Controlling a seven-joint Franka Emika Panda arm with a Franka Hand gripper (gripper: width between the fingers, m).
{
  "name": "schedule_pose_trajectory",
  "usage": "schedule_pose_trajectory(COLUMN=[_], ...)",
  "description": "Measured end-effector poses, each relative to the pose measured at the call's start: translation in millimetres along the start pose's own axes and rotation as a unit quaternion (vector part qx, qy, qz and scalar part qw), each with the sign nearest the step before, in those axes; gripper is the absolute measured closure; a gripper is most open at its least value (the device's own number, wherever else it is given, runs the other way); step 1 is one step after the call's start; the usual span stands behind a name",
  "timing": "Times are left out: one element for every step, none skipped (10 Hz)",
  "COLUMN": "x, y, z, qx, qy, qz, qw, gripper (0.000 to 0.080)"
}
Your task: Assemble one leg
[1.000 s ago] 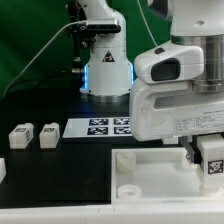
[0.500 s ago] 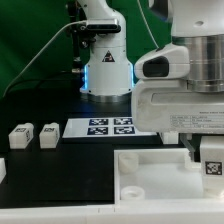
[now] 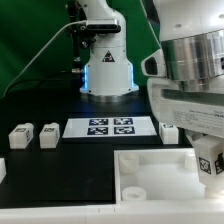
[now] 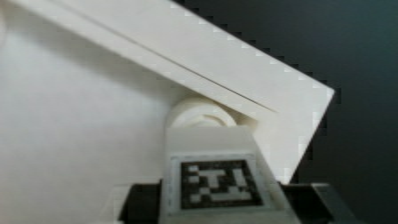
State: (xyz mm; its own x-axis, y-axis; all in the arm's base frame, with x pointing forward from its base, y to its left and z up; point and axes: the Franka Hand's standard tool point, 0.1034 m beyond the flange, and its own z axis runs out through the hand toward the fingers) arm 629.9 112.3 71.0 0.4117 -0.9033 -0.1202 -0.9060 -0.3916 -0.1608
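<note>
My gripper (image 3: pixel 209 165) is shut on a leg (image 3: pixel 210 163), a small white block with a black-and-white tag, at the exterior view's right edge over the large white panel (image 3: pixel 150 172). In the wrist view the leg (image 4: pixel 215 170) sits between my dark fingers (image 4: pixel 150 203) and reaches toward a round hole (image 4: pixel 206 117) at the panel's corner. Two more legs (image 3: pixel 21 134) (image 3: pixel 48 134) lie on the black table at the exterior view's left. Another leg (image 3: pixel 170 131) lies behind the panel.
The marker board (image 3: pixel 110 127) lies flat behind the panel. The robot base (image 3: pixel 106 70) stands at the back. A white part (image 3: pixel 2 170) shows at the exterior view's left edge. The panel's raised rim (image 4: pixel 214 70) runs diagonally in the wrist view.
The wrist has turned with the leg. A leg behind the panel is now uncovered.
</note>
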Motion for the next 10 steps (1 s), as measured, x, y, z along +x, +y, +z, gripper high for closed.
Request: schedule_pose_trajectory(x=[0.1,-0.2,-2.1,-9.4,-14.5,-13.7,-13.9,-14.3,-14.4,-14.6], y=[0.0,-0.1,-0.8,-1.5,-2.0,-2.1,-2.0,-1.9,-1.9,-1.9], z=[0.0,0.0,1.2,7.0,12.0,11.8,11.9,12.0,12.1,12.1], qx=[0.0,0.001,0.003,0.005,0.005,0.005,0.005,0.005,0.005,0.005], qy=[0.0,-0.002,-0.003,-0.005,-0.008,-0.008,-0.008,-0.008,-0.008,-0.008], qz=[0.012,0.08,0.136,0.215,0.253,0.252,0.248,0.248,0.248,0.247], qw=[1.0,0.997,0.991,0.977,0.967,0.968,0.969,0.969,0.969,0.969], gripper=[0.0508,0.0508,0.0508,0.0508,0.0517,0.0517,0.052,0.052,0.035,0.02])
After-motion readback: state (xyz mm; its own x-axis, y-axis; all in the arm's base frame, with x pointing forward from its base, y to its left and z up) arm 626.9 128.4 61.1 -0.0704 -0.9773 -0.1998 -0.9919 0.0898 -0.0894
